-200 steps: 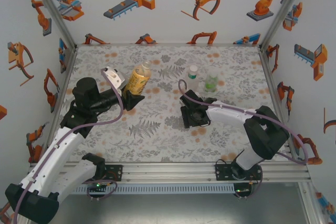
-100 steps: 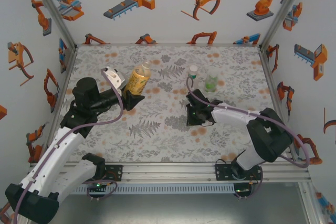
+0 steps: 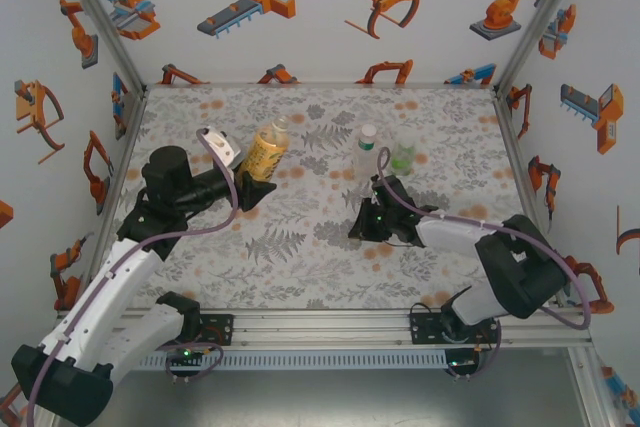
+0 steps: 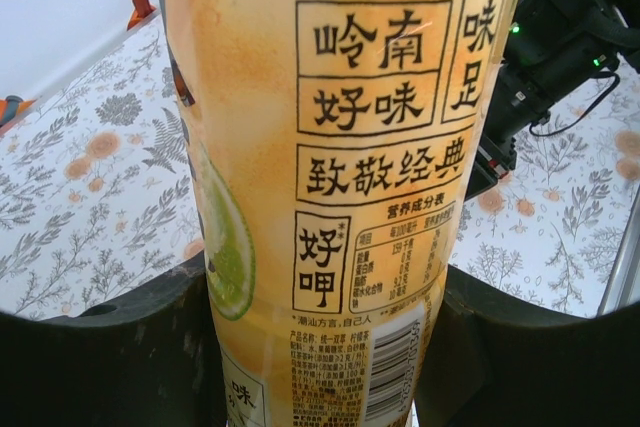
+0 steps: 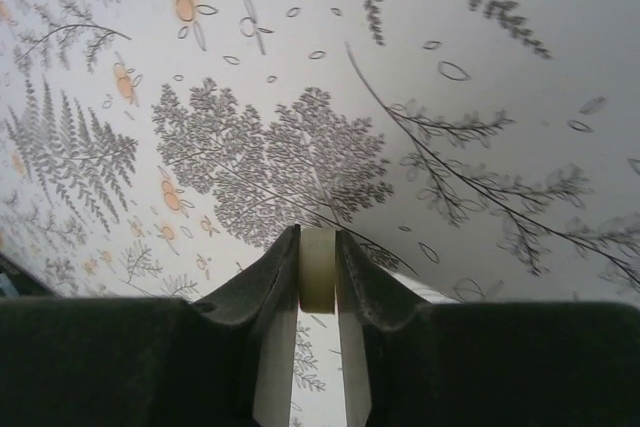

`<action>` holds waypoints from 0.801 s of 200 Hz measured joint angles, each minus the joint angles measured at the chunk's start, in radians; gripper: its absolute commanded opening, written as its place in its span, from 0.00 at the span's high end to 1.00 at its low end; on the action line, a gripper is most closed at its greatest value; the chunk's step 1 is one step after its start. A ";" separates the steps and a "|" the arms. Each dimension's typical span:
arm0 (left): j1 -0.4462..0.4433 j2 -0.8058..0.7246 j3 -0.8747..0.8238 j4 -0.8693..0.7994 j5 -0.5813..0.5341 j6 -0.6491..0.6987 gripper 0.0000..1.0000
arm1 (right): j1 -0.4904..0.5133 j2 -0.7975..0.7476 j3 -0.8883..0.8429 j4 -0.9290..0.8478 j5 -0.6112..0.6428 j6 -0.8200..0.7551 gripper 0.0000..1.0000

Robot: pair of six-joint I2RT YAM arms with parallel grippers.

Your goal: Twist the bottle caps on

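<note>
The tall bottle of amber-yellow liquid (image 3: 265, 153) is held tilted in the air over the left middle of the table, and my left gripper (image 3: 254, 187) is shut on its lower body. Its yellow label (image 4: 350, 197) is close up between the dark fingers (image 4: 110, 357) in the left wrist view. The slim clear bottle (image 3: 367, 150) and the short green bottle (image 3: 403, 156) stand side by side at the middle right. My right gripper (image 3: 363, 226) is low over the table in front of them, shut on a small pale cap (image 5: 318, 272) pinched edge-on between its fingertips.
The table (image 3: 300, 257) has a grey leaf and orange flower print. White walls with robot pictures close in the left, back and right sides. A metal rail (image 3: 320, 322) with both arm bases runs along the near edge.
My right gripper has closed on the pale cap, and its arm has swung to the right and nearer. The left arm and the amber bottle have barely moved.
</note>
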 measured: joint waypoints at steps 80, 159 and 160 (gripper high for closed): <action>0.000 0.026 0.000 -0.002 0.000 0.000 1.00 | 0.000 -0.066 0.023 -0.156 0.100 -0.072 0.53; 0.000 0.026 0.000 -0.004 0.000 0.000 1.00 | 0.021 0.036 0.154 -0.272 0.098 -0.114 0.52; 0.000 0.026 0.000 -0.003 0.000 0.000 1.00 | 0.024 0.040 0.158 -0.275 0.098 -0.115 0.52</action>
